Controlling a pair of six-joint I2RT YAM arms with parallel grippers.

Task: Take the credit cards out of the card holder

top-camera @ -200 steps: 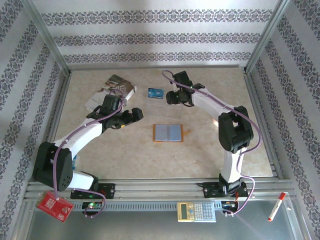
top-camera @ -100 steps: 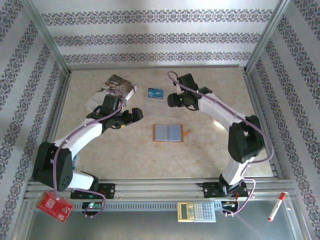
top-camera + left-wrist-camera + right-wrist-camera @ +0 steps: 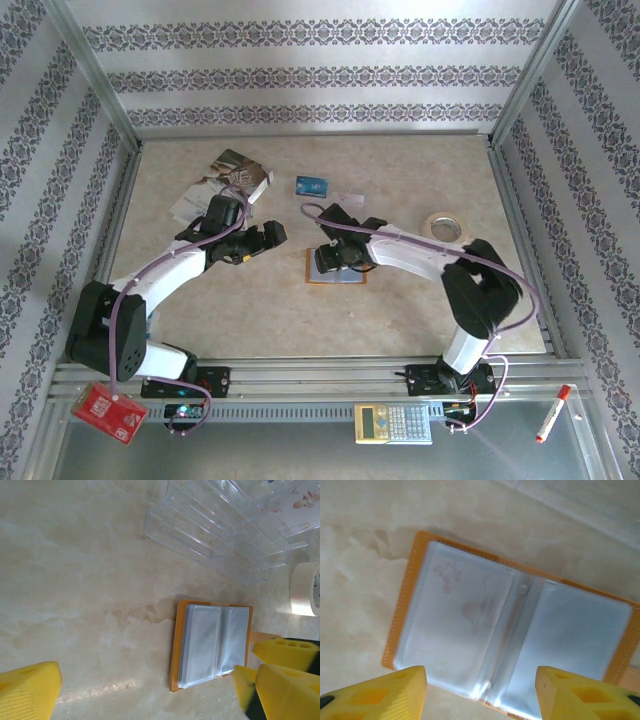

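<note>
The orange card holder (image 3: 337,266) lies open and flat at mid-table, its clear pockets up (image 3: 520,625) (image 3: 212,647). Through its left pocket a pale card (image 3: 457,625) with faint pink marks shows. A blue credit card (image 3: 312,186) lies on the table further back, and a small pale flat piece (image 3: 350,195) rests just right of it. My right gripper (image 3: 336,258) (image 3: 480,690) hovers open directly over the holder, with nothing between its yellow fingers (image 3: 395,692). My left gripper (image 3: 268,235) (image 3: 150,695) stands wide open left of the holder, apart from it.
A clear plastic organizer (image 3: 215,525) sits behind the holder. A tape roll (image 3: 443,225) (image 3: 305,590) lies to the right and a white glossy booklet (image 3: 225,175) at the back left. On the near rail are a red packet (image 3: 110,412), a calculator (image 3: 392,423) and a marker (image 3: 553,412).
The right arm swung from the back, beside the blue card, forward and left to above the card holder, its jaws widening. The left arm stayed put.
</note>
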